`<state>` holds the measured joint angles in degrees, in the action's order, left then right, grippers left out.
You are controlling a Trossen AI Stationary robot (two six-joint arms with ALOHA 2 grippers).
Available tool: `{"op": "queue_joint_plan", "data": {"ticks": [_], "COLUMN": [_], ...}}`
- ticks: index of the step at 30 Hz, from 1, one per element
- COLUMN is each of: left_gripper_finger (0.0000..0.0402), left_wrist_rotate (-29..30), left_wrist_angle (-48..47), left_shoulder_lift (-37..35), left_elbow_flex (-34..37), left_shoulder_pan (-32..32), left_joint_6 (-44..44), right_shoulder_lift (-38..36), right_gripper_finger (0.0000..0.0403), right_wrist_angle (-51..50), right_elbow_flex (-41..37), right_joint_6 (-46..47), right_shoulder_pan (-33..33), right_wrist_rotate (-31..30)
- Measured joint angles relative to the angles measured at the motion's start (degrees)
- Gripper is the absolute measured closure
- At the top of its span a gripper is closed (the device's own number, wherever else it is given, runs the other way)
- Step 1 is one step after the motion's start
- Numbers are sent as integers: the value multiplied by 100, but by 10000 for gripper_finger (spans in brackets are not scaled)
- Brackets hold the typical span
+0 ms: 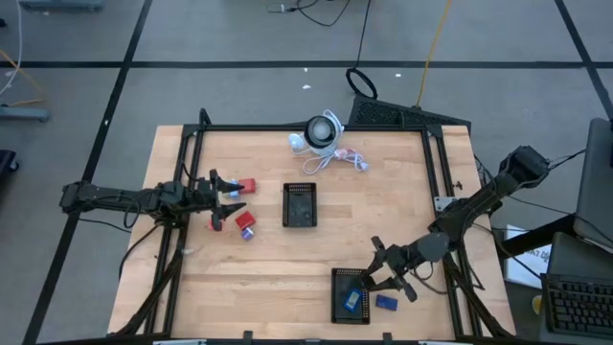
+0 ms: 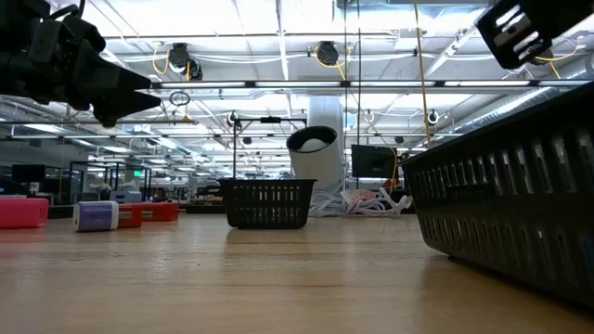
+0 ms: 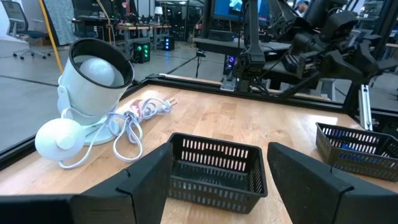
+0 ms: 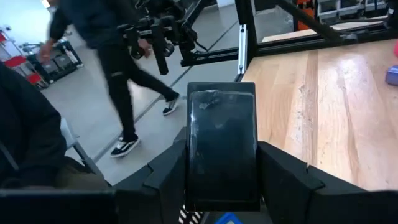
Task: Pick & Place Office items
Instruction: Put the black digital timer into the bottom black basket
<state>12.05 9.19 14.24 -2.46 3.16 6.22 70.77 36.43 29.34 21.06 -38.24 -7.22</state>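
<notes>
The office items lie in two groups. A red block [image 1: 246, 187], a small red piece [image 1: 216, 222] and a blue-and-red piece [image 1: 247, 227] rest flat on the table's left half. One blue piece [image 1: 351, 301] lies inside the near black tray [image 1: 337, 280], and another blue piece [image 1: 386, 302] lies on the table beside it. My left gripper [image 1: 230, 195] is open and hovers just left of the red block. My right gripper [image 1: 381, 271] is closed on an object over the near tray's far right corner. In its wrist view its fingers [image 4: 168, 171] hold a black, flat object between them.
A second black tray [image 1: 300, 205] stands mid-table, and shows ahead of the left gripper [image 3: 214, 186] in its wrist view. The white round device [image 1: 321, 132] with its coiled cable [image 1: 347, 158] sits at the far edge. A black frame rims the table. A person [image 4: 118, 74] walks on the floor beyond the table.
</notes>
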Motion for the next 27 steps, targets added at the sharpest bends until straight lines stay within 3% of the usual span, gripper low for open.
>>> {"op": "queue_joint_plan", "data": {"ticks": [13,27], "left_gripper_finger": [135,135], "left_wrist_rotate": [0,0], "left_wrist_angle": [0,-10], "left_shoulder_lift": [2,0], "left_elbow_flex": [0,0], "left_shoulder_pan": [0,0], "left_joint_6": [0,0], "right_shoulder_lift": [1379,2455], "right_gripper_finger": [234,234], "right_wrist_angle": [-3243,-4159], "right_elbow_flex": [2304,2566], "right_joint_6": [-682,-892], "right_shoulder_pan": [-11,265], "right_wrist_rotate": [153,135]}}
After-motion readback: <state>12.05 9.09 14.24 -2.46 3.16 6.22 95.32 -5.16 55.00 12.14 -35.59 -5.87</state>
